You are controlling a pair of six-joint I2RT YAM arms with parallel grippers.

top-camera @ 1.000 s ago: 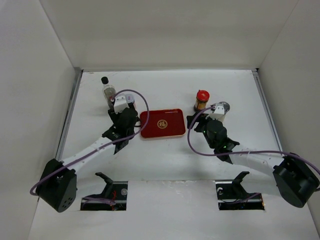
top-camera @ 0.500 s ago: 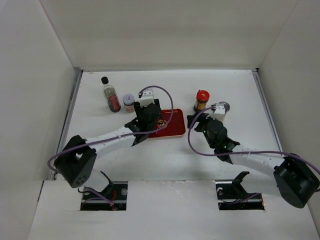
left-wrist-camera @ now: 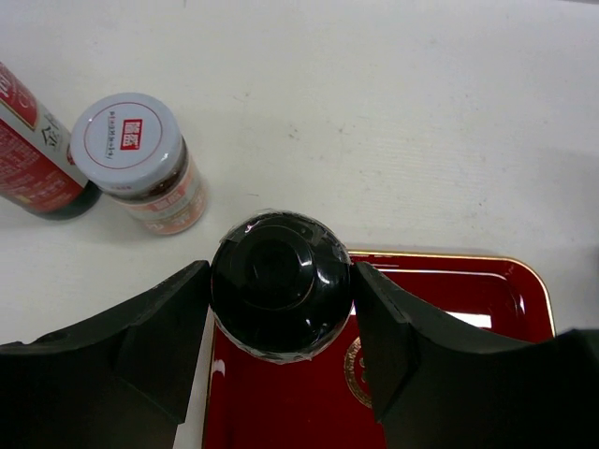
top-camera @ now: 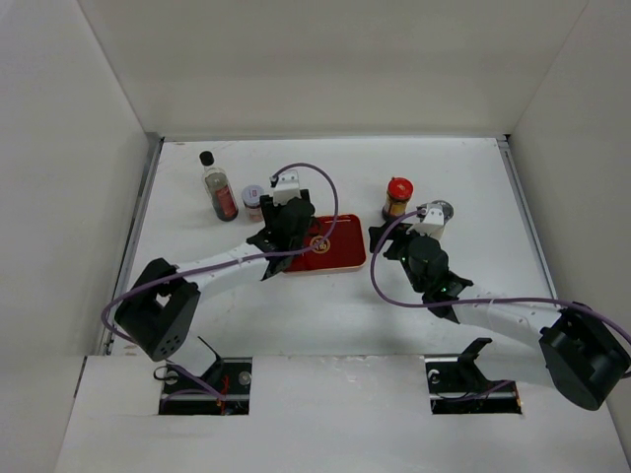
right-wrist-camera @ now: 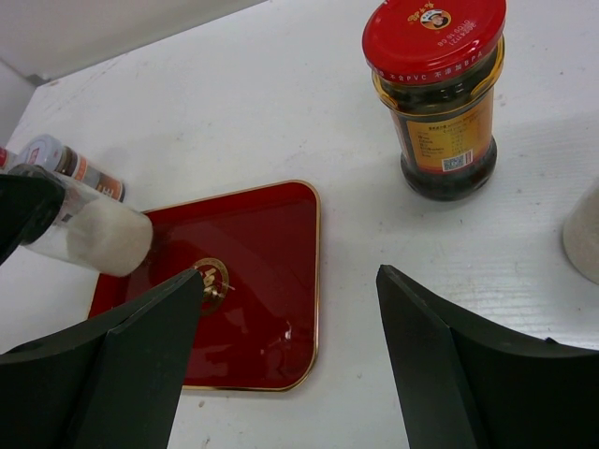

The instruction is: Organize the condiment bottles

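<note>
1. Over the last second the left arm (top-camera: 222, 264) has swung away from the tall bottle of dark red liquid (top-camera: 219, 192) to the back left corner of the red tray (top-camera: 345, 254). The right arm (top-camera: 493, 313) has not moved.
2. The left jaws are closed on a short black-capped bottle (left-wrist-camera: 280, 283), one jaw on each side. The right jaws are spread wide and hold nothing.
3. The held bottle hangs over the tray's back left rim. The tall bottle and a grey-lidded shaker (left-wrist-camera: 140, 159) stand on the surface (top-camera: 444, 168) just beside that corner. A red-capped jar (right-wrist-camera: 438, 94) and a second shaker (top-camera: 440, 210) stand to the right of the tray.
4. To set the bottle down well, it probably needs to move further inside the rim. It should then be brought upright and lowered until its base sits flat before the jaws open. Landing on the raised rim could tip it.
5. The left wrist view shows only the cap from above, which hides the body. The right wrist view shows the side: a clear body with white contents that appears to lean. Neither view shows whether the base touches the tray.
</note>
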